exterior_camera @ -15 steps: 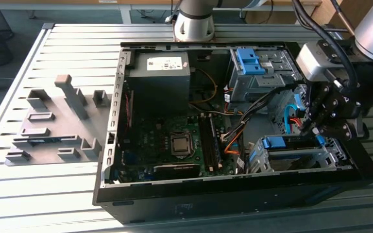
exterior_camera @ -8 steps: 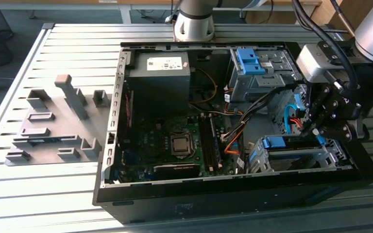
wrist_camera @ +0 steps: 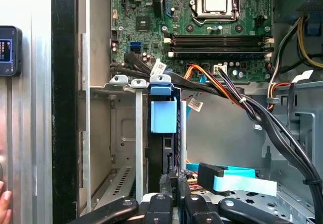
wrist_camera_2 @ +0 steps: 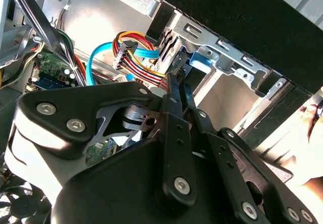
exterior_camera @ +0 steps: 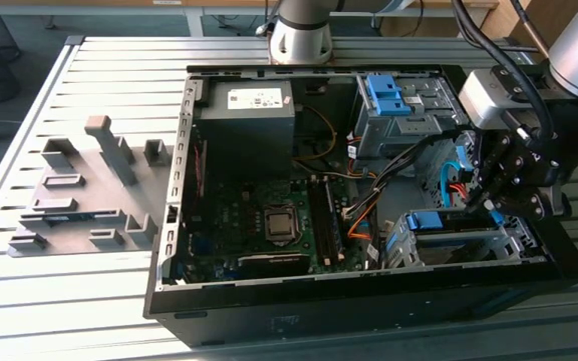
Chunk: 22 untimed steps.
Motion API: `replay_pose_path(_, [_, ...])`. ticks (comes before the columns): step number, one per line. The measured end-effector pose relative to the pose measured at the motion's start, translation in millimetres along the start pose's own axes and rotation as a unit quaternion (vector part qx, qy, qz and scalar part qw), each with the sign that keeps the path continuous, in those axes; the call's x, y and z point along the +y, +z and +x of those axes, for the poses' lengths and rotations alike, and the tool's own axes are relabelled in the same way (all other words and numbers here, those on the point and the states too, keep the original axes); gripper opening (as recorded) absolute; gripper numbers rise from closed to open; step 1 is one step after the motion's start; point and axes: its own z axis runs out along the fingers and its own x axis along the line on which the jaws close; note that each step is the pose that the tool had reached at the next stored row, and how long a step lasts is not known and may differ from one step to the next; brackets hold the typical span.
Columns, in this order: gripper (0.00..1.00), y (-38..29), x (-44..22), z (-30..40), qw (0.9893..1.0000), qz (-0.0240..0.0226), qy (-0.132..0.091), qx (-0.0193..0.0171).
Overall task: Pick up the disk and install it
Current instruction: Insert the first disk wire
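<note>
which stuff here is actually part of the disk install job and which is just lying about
Job in hand:
- the disk, sitting in a slot of the drive cage
- the gripper, right at the disk's edge

Lying about:
- grey fixture blocks on the table
- power supply box
- bare blue bracket in the upper bay
- motherboard

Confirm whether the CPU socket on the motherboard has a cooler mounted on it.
No. In the first wrist view the CPU socket on the motherboard sits bare, its metal plate exposed.
</note>
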Motion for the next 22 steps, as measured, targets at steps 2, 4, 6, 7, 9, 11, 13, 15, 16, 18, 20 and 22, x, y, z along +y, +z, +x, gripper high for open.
replay_pose_path(2, [0.16,0.0,0.0,0.3,1.0000,0.0000,-0.001,-0.0001])
replay_pose_path(4, [0.16,-0.1,0.0,0.5,1.0000,0.0000,-0.001,0.0001])
replay_pose_path(6, [0.16,-0.1,0.0,0.6,1.0000,0.0000,-0.001,0.0001])
replay_pose_path(7, [0.16,0.0,0.0,0.6,1.0000,0.0000,-0.001,0.0001])
replay_pose_path(9, [0.16,0.3,0.0,0.6,1.0000,0.0000,-0.001,0.0002])
replay_pose_path(11, [0.16,1.1,0.0,0.7,1.0000,0.0001,-0.001,0.0001])
replay_pose_path(13, [0.16,2.7,0.0,0.8,1.0000,0.0001,-0.001,-0.0002])
replay_pose_path(15, [0.16,4.5,0.0,0.8,1.0000,0.0000,-0.001,-0.0008])
replay_pose_path(16, [0.16,4.7,0.0,0.8,1.0000,-0.0001,-0.001,-0.0008])
replay_pose_path(18, [0.16,4.8,0.0,0.8,1.0000,-0.0001,-0.001,-0.0008])
replay_pose_path(20, [0.16,5.1,0.0,0.8,1.0000,-0.0001,-0.001,-0.0010])
replay_pose_path(22, [0.17,5.1,0.0,0.8,1.0000,-0.0001,-0.001,-0.0013])
